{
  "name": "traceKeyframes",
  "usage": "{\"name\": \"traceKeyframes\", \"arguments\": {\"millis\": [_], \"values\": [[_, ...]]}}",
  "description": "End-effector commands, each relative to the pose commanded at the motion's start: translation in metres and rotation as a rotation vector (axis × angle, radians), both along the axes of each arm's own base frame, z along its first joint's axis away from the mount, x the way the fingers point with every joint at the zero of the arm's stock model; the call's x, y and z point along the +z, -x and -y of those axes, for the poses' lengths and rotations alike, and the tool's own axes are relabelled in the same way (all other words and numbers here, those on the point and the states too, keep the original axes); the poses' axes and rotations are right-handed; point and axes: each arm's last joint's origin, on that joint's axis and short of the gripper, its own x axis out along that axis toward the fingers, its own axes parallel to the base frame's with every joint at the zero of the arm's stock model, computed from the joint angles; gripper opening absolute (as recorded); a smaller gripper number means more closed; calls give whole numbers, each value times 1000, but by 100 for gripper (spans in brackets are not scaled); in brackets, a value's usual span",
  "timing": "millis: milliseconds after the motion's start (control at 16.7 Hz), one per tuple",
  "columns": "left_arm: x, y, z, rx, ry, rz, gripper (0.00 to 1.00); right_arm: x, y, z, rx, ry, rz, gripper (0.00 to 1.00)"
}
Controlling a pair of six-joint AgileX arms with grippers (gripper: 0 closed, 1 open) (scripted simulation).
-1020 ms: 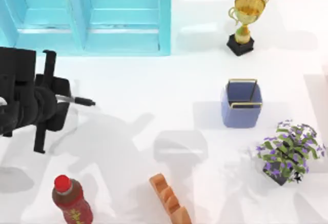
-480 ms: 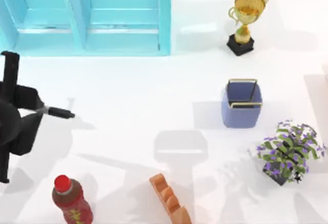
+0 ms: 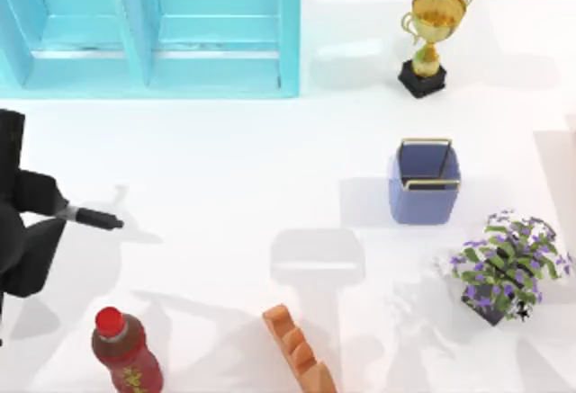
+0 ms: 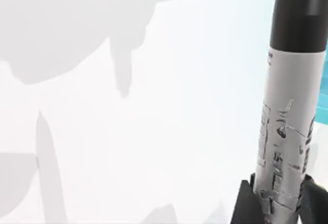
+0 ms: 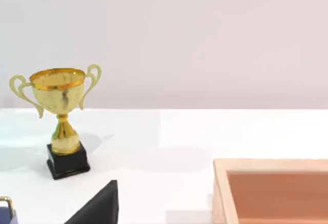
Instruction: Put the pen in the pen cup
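The left claw (image 3: 56,206), closed on the pen (image 3: 97,219), holds it well away from the pen cup (image 3: 424,183), the pen's long axis pointing roughly toward that cup across the table (image 3: 252,168).

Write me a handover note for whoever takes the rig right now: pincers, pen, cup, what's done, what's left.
Left pincer: at the table's left edge, shut on the pen, whose tip points toward the table's middle; the left wrist view shows the pen's printed band clamped between the fingers.
Right arm: parked; its wrist view looks at the gold trophy.
Pen cup: upright on the right half of the table, in front of the trophy, nothing in it.
Done: pen picked up.
Left: carry it to the cup and drop it in.
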Motion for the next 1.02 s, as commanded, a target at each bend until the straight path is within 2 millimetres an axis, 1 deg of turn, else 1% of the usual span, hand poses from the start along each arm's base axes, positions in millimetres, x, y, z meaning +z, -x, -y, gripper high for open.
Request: {"name": "traceKeyframes", "arguments": {"millis": [120, 240, 420, 540, 660, 780, 900, 1020], "values": [[0, -2, 1, -2, -11, 1, 0, 0, 0, 0, 0, 0, 0, 100], [4, -10, 6, -14, -65, 12, 0, 0, 0, 0, 0, 0, 0, 100], [15, -34, 23, -55, -216, 67, 0, 0, 0, 0, 0, 0, 0, 100], [26, -56, 43, -93, -348, 133, 0, 0, 0, 0, 0, 0, 0, 100], [39, -81, 72, -128, -494, 218, 0, 0, 0, 0, 0, 0, 0, 100], [52, -105, 110, -149, -645, 313, 0, 0, 0, 0, 0, 0, 0, 100], [61, -125, 154, -152, -791, 404, 0, 0, 0, 0, 0, 0, 0, 100], [65, -138, 204, -134, -928, 479, 0, 0, 0, 0, 0, 0, 0, 100]]}}
